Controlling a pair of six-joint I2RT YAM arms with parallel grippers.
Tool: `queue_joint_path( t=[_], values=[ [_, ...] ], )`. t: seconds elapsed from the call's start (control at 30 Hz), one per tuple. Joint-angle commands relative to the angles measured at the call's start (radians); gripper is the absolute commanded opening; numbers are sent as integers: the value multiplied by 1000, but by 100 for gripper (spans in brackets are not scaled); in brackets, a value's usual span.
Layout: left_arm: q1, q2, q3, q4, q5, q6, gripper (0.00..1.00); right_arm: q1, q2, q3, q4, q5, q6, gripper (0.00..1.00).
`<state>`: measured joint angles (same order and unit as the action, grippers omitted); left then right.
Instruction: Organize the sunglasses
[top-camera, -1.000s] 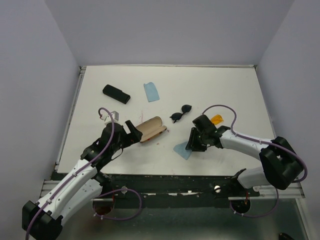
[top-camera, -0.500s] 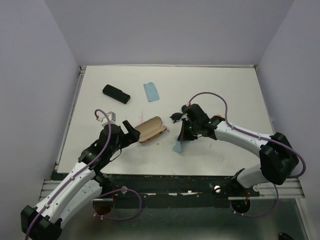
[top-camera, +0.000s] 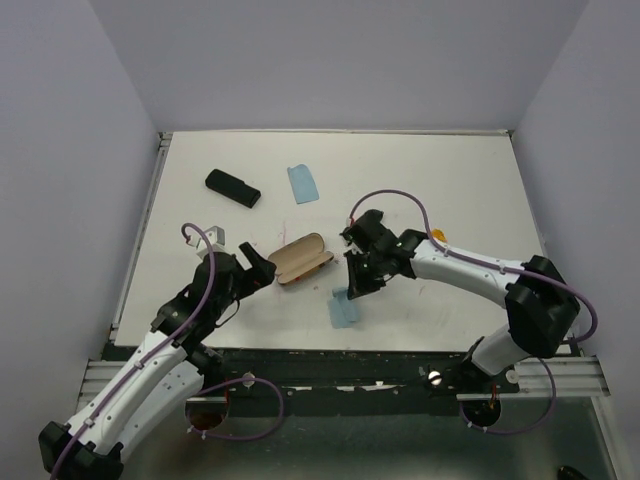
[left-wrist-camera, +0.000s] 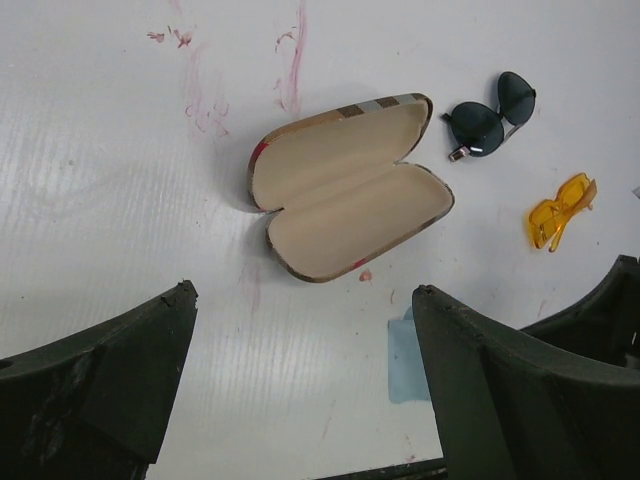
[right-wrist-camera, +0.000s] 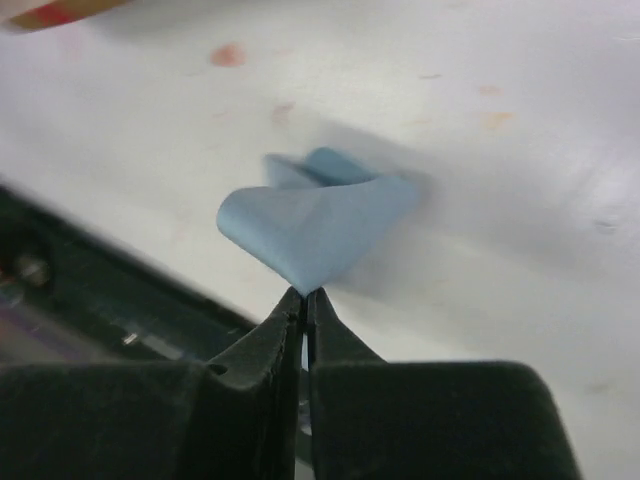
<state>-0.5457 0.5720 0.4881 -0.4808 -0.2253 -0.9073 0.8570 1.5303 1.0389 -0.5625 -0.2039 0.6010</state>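
Near the middle of the desk (top-camera: 450, 180) a plaid case (top-camera: 300, 258) lies open, its tan lining facing up. The black sunglasses (left-wrist-camera: 490, 112) lie on the desk just beside the case's right end, outside it. In the top view the right arm (top-camera: 470, 268) covers most of them. The orange pair (left-wrist-camera: 560, 210) lies further right, apart from the black pair and also on the bare desk. From above only a sliver of it shows behind the right arm.

The right jaws are pressed together on a corner of a blue cloth (right-wrist-camera: 315, 225). The cloth bunches into a fold above the desk in the wrist view. From above, the cloth hangs below the jaws near the desk's front edge, right of the case. Whether its lower end touches the desk cannot be told.

The left jaws are spread wide and hold nothing. They sit just left of the case's near end, with both fingers (left-wrist-camera: 100, 380) framing the case in the wrist view.

A second blue cloth (top-camera: 303, 183) lies flat toward the back. A black case (top-camera: 232, 187) lies closed to its left. Red smears (left-wrist-camera: 290, 60) mark the desk beyond the plaid case.
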Motion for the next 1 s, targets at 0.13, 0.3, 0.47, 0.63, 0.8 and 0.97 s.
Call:
queue_joint_path(
  t=[0.13, 0.3, 0.47, 0.63, 0.8, 0.97],
  values=[
    [-3, 54, 10, 8, 9, 4, 99, -144, 122, 27, -365, 766, 209, 39],
    [-5, 74, 17, 18, 18, 10, 99, -142, 42, 17, -253, 601, 90, 46],
    [-5, 72, 7, 21, 14, 7, 99, -76, -107, -109, 8, 226, -24, 48],
    [-5, 74, 10, 19, 11, 5, 99, 86, -87, -109, 65, 242, 38, 50],
    [-5, 66, 9, 10, -2, -5, 99, 184, 68, -25, 10, 385, 111, 50],
    [-5, 63, 3, 7, -6, -10, 99, 229, 163, 26, 16, 437, 152, 50]
  ],
)
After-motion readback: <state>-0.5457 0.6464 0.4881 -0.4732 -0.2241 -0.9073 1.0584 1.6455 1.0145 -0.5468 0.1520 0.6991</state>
